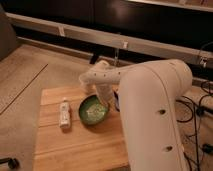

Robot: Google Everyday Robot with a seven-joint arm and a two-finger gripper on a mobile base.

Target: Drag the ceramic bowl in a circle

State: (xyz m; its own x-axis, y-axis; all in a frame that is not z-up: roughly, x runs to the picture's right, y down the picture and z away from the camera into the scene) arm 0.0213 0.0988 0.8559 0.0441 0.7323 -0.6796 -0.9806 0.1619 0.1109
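A wooden desk stands on a pale floor, with a dark wall and a light rail running behind it. The green bowl sits near the middle of the desk, toward its far half, upright, its speckled inside facing up. Just left of the bowl, apart from it, a small white bottle lies on its side on the wood. The robot's big white arm fills the right of the view and bends back toward the bowl. Its pincer comes down at the bowl's right rim, over the inside edge. Whether the pincer is open or closed on the rim cannot be told. Dark cables trail on the floor to the right of the desk.
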